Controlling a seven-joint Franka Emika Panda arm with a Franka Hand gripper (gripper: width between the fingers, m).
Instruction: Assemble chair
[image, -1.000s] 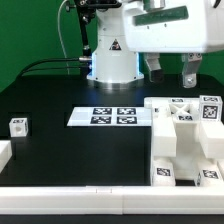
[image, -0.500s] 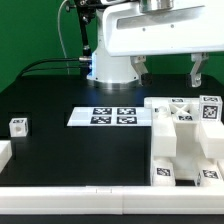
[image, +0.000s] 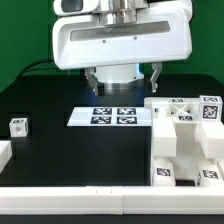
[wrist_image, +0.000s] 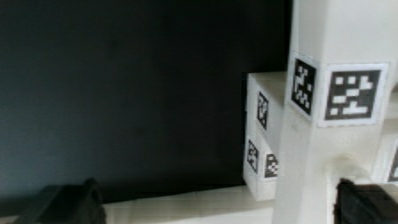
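Observation:
The chair parts are white tagged blocks and slabs. Most are clustered (image: 185, 140) on the black table at the exterior view's right. A small tagged cube (image: 18, 126) sits alone at the left, and another white piece (image: 4, 152) shows at the left edge. My gripper (image: 124, 82) hangs open and empty above the near side of the table, by the front wall and to the left of the cluster. In the wrist view the gripper (wrist_image: 217, 205) is wide open with nothing between its dark fingertips (wrist_image: 71, 200), and a tall tagged part (wrist_image: 338, 90) stands beside smaller tagged blocks (wrist_image: 263, 130).
The marker board (image: 112, 116) lies flat on the table behind the gripper. The robot base (image: 112, 66) stands behind it. A white wall (image: 90, 200) runs along the table's front edge. Cables (image: 45, 66) lie at the back left.
The gripper has swung from above the chair parts toward the exterior view's left and now hangs near the front wall. It stays open and empty. No part has moved.

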